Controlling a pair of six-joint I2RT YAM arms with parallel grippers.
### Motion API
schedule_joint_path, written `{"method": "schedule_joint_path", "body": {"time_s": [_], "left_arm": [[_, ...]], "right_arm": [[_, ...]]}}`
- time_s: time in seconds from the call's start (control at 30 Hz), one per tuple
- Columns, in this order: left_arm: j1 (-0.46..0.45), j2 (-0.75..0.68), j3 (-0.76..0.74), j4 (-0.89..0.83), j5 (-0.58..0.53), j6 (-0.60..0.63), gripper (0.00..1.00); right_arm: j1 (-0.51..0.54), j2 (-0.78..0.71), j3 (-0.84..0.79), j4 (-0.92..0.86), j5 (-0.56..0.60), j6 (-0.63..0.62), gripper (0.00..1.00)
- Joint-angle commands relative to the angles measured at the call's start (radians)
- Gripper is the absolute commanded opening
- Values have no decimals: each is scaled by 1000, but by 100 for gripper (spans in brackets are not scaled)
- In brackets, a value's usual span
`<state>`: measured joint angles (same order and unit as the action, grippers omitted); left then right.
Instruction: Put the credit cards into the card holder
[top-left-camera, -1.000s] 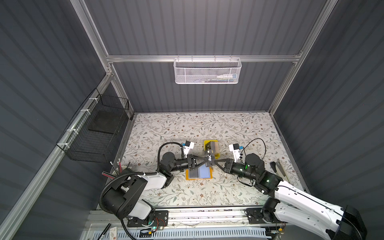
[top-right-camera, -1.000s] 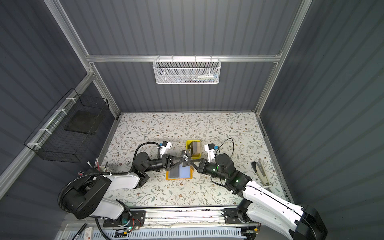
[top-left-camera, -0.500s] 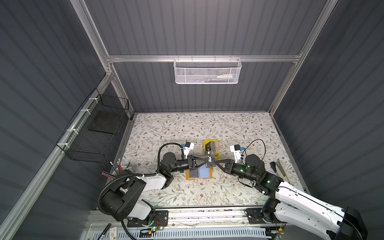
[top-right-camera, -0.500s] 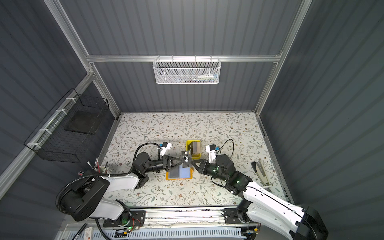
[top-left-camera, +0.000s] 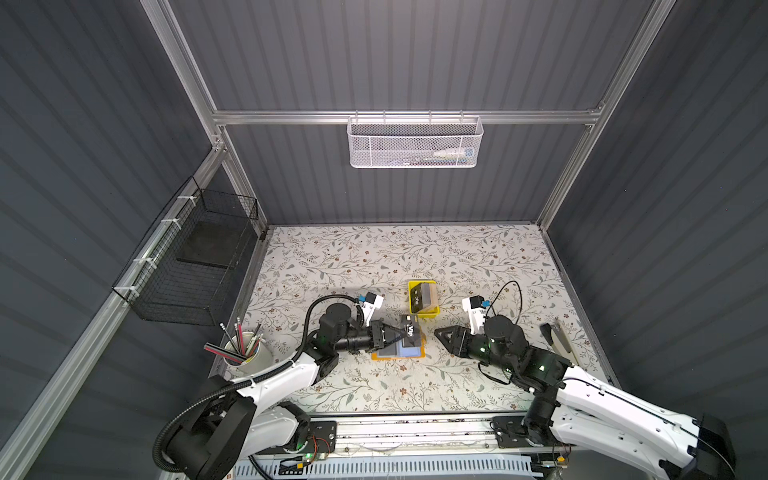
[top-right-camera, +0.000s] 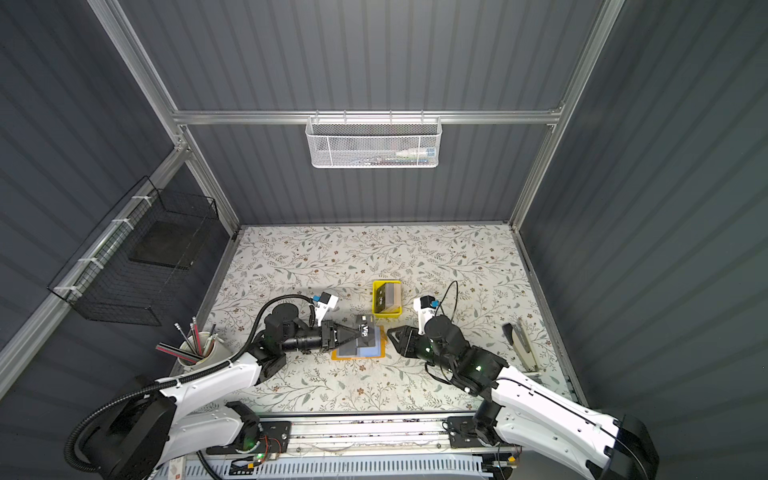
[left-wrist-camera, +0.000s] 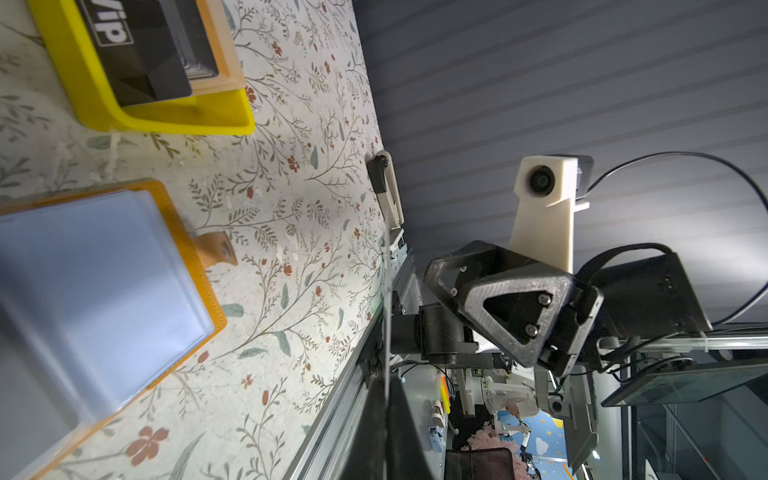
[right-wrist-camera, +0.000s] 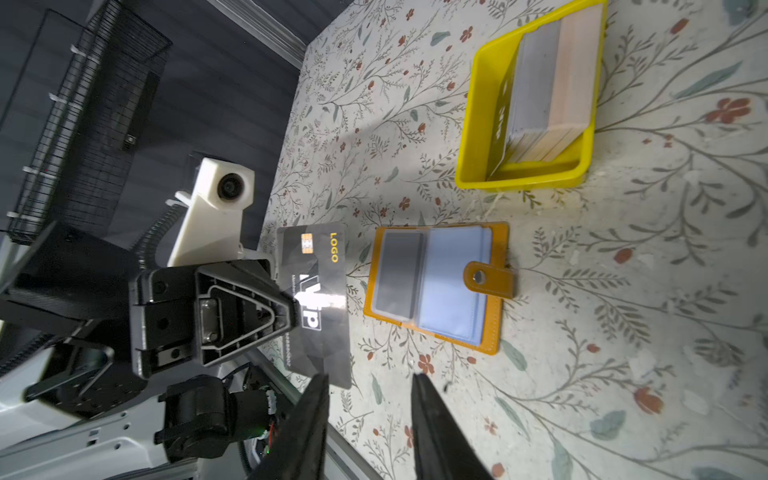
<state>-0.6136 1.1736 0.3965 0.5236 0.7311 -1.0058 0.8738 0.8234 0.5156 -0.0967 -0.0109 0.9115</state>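
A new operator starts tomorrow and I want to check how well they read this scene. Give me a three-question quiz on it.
1. True or false: the card holder lies open on the table.
2. Which gripper holds the black VIP card? A) left B) right C) neither
3. Fill in: the spare cards stand in a ___ tray.
Key: 1 true; 2 A, the left gripper; 3 yellow.

card (right-wrist-camera: 322, 291) black – white VIP | card holder (right-wrist-camera: 436, 286) mustard – bluish sleeves (right-wrist-camera: 453, 257) | tray (right-wrist-camera: 523, 178) yellow | table (right-wrist-camera: 623, 291) floral
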Motion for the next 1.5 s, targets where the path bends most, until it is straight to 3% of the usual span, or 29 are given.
{"method": "schedule_joint_path", "body": {"time_s": [0.0, 0.23, 0.57, 0.87, 1.2, 1.37, 1.47], "left_arm": [[5, -36, -2, -130, -29, 76, 0], [3, -129, 0, -325, -102, 179, 0], [-5, -125, -26, -305, -175, 185, 0], [-6, -89, -10, -318, -196, 212, 0], [-8, -23, 7, -297, -220, 214, 0], [-5, -14, 14, -320, -260, 246, 0], [-3, 32, 43, -325, -218, 269, 0]], "right_arm": [[30, 30, 47, -67, 83, -57, 37], [66, 81, 69, -99, 120, -63, 37], [76, 53, 79, -188, 105, -109, 39], [75, 71, 5, -102, 83, -93, 38], [70, 256, -5, 36, 8, -92, 35], [68, 361, 14, 79, 30, -73, 33], [67, 397, 37, 73, 46, -55, 33]]}}
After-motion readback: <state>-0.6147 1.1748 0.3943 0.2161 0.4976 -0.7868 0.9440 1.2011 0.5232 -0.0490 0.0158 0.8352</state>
